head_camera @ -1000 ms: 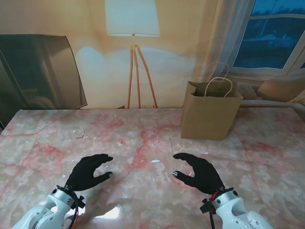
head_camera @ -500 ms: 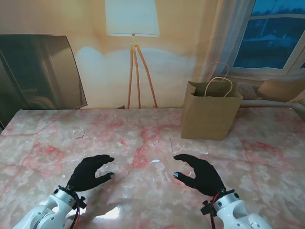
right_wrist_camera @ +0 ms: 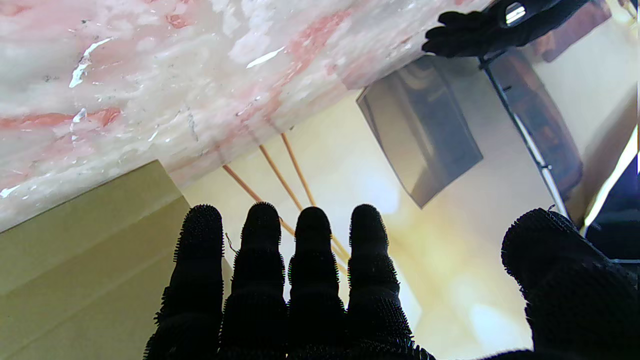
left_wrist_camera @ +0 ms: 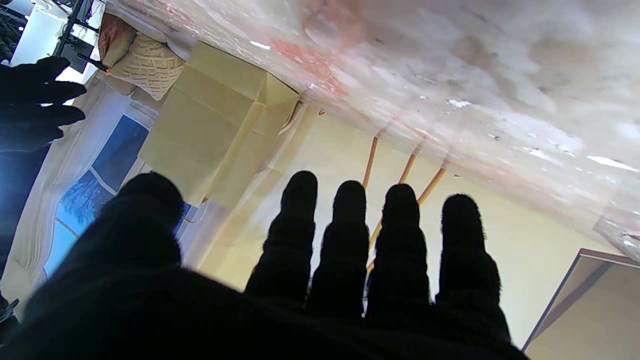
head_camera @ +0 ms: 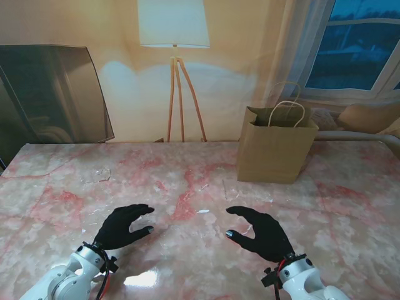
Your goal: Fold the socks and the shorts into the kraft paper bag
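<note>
The kraft paper bag [head_camera: 275, 152] stands upright on the far right of the pink marble table [head_camera: 187, 181], its rope handles up; it also shows in the left wrist view as the bag [left_wrist_camera: 210, 125] and in the right wrist view as the bag [right_wrist_camera: 85, 260]. My left hand [head_camera: 123, 227] hovers low over the near left of the table, fingers apart, holding nothing. My right hand [head_camera: 261, 232] hovers over the near right, also open and holding nothing. No socks or shorts show in any view. The right hand [left_wrist_camera: 35, 100] appears in the left wrist view, the left hand [right_wrist_camera: 475, 30] in the right wrist view.
A floor lamp [head_camera: 175, 37] with wooden legs stands behind the table's far edge. A dark panel [head_camera: 50, 94] leans at the back left. A window [head_camera: 356, 44] and cushions [head_camera: 369, 119] lie behind the bag.
Both hands have drawn slightly nearer to me and a little toward each other. The bag has not moved.
</note>
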Robot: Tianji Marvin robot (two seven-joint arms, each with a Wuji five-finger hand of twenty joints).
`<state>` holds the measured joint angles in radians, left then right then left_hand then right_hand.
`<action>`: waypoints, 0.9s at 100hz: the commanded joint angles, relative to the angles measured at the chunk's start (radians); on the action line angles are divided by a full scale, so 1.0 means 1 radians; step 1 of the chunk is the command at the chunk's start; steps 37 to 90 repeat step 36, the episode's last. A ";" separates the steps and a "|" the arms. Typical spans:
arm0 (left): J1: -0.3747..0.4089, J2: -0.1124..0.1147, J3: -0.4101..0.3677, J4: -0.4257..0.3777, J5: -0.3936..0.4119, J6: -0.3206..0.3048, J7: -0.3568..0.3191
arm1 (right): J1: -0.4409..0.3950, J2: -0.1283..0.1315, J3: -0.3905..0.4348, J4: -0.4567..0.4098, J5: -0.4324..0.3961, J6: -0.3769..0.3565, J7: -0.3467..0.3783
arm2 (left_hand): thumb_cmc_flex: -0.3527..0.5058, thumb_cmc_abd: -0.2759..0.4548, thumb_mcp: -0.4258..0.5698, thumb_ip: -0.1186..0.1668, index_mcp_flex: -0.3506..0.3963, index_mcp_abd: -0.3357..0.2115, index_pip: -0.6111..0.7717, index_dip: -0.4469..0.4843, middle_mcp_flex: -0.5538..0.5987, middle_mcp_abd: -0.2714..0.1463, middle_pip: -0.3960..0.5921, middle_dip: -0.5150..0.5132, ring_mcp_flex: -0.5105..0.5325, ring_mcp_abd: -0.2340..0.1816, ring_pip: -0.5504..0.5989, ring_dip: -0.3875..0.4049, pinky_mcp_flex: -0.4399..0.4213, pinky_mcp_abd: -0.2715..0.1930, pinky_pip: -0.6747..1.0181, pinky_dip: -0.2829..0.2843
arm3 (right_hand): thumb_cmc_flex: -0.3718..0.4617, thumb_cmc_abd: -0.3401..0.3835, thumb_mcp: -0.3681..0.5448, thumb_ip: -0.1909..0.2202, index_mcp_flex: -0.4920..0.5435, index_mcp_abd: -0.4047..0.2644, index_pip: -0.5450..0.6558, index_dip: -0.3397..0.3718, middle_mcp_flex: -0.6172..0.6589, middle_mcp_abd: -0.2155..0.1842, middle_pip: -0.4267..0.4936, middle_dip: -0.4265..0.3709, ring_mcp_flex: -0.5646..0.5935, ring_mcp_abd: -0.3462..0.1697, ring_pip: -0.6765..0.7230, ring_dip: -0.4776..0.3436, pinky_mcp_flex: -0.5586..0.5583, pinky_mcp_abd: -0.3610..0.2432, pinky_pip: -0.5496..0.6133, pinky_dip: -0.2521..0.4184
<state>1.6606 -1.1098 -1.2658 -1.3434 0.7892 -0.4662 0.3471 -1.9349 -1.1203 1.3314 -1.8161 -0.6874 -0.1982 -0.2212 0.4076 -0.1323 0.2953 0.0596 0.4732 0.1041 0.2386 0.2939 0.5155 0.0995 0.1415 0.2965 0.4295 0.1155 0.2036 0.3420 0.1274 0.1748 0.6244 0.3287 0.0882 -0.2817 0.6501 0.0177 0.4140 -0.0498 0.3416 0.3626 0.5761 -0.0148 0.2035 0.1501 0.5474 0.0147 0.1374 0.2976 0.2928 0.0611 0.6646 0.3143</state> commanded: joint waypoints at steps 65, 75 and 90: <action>-0.085 -0.011 0.064 0.088 -0.046 -0.007 -0.008 | 0.026 -0.002 -0.023 0.042 0.018 -0.008 0.024 | 0.002 0.024 -0.023 0.005 0.004 -0.011 -0.017 -0.005 -0.045 -0.015 -0.024 -0.015 -0.028 -0.030 -0.025 -0.004 -0.005 0.004 -0.003 -0.004 | -0.002 0.034 -0.025 -0.043 0.004 -0.029 -0.006 0.012 0.008 -0.007 0.002 0.012 0.021 -0.014 0.004 0.018 -0.006 -0.001 0.025 0.017; -0.085 -0.011 0.064 0.088 -0.046 -0.007 -0.008 | 0.026 -0.002 -0.023 0.042 0.018 -0.008 0.024 | 0.002 0.024 -0.023 0.005 0.004 -0.011 -0.017 -0.005 -0.045 -0.015 -0.024 -0.015 -0.028 -0.030 -0.025 -0.004 -0.005 0.004 -0.003 -0.004 | -0.002 0.034 -0.025 -0.043 0.004 -0.029 -0.006 0.012 0.008 -0.007 0.002 0.012 0.021 -0.014 0.004 0.018 -0.006 -0.001 0.025 0.017; -0.085 -0.011 0.064 0.088 -0.046 -0.007 -0.008 | 0.026 -0.002 -0.023 0.042 0.018 -0.008 0.024 | 0.002 0.024 -0.023 0.005 0.004 -0.011 -0.017 -0.005 -0.045 -0.015 -0.024 -0.015 -0.028 -0.030 -0.025 -0.004 -0.005 0.004 -0.003 -0.004 | -0.002 0.034 -0.025 -0.043 0.004 -0.029 -0.006 0.012 0.008 -0.007 0.002 0.012 0.021 -0.014 0.004 0.018 -0.006 -0.001 0.025 0.017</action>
